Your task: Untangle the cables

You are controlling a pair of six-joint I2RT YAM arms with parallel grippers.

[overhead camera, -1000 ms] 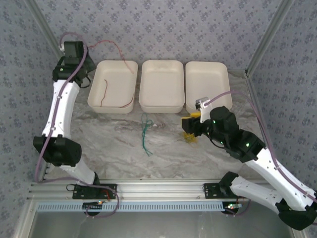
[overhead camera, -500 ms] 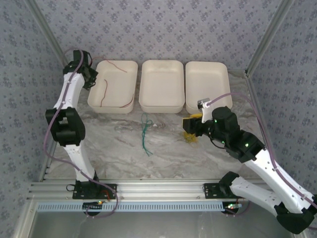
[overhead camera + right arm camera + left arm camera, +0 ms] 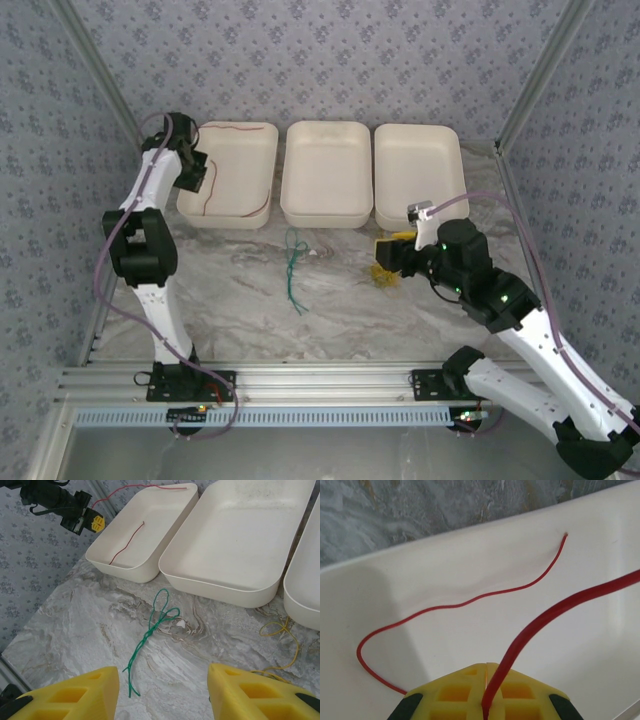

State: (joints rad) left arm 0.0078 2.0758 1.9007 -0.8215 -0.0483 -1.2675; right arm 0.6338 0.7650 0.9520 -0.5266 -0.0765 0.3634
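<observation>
My left gripper is shut on a red cable that rises away to the right over the left white tray. A second red cable lies loose on that tray's floor. From above, the left gripper hangs at the tray's left rim. A green cable, twisted with loops at its far end, lies on the marble ahead of my right gripper, which is open and holds nothing. A yellow cable curls on the table by the right finger.
Three white trays stand in a row at the back: left, middle and right. Patterned walls close in the left, back and right. The marble table stretches between the trays and the front rail.
The left arm has swung from the far left corner in to the left tray's rim, carrying its red cable over the tray. The right arm shifted slightly right.
</observation>
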